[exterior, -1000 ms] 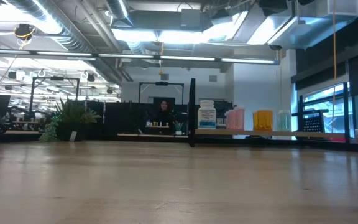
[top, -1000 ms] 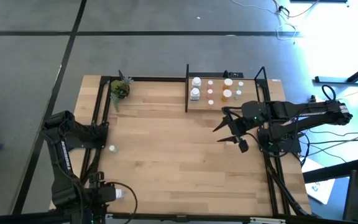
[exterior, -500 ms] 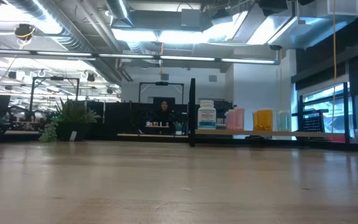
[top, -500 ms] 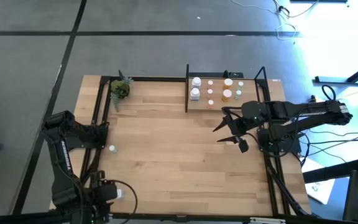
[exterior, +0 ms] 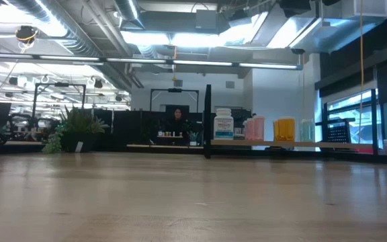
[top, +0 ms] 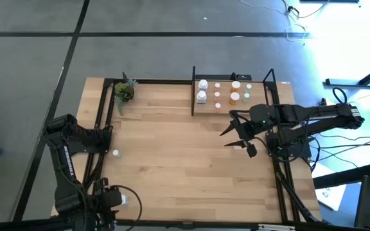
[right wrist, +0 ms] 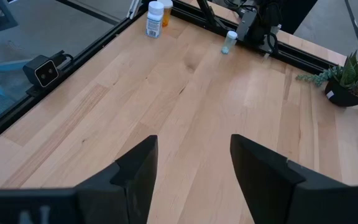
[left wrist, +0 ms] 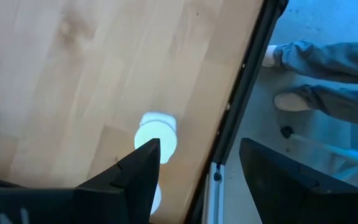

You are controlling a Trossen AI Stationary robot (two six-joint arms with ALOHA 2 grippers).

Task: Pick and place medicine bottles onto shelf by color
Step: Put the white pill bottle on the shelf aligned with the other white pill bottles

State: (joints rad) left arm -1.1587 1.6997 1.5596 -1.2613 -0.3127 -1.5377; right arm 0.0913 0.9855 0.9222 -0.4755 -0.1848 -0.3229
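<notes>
The shelf (top: 233, 106), a light board between black posts, stands at the table's far right with medicine bottles on it: white ones (top: 202, 90), pinkish (exterior: 254, 128), orange (exterior: 284, 129) and pale green (exterior: 306, 129). A white bottle (left wrist: 157, 134) stands at the table's near left corner, and a small pale bottle (top: 115, 153) stands farther along the left edge. My left gripper (left wrist: 197, 149) hovers open above the white bottle, one finger over it, the other past the table's edge. My right gripper (top: 236, 136) hangs open over the table's right half, in front of the shelf.
A small potted plant (top: 124, 92) sits at the far left corner. A black frame rail (left wrist: 235, 124) borders the table. Beyond the rail, a person's legs and shoes (left wrist: 303, 99) show on the floor. A white-capped orange bottle (left wrist: 155, 200) is half hidden behind my left finger.
</notes>
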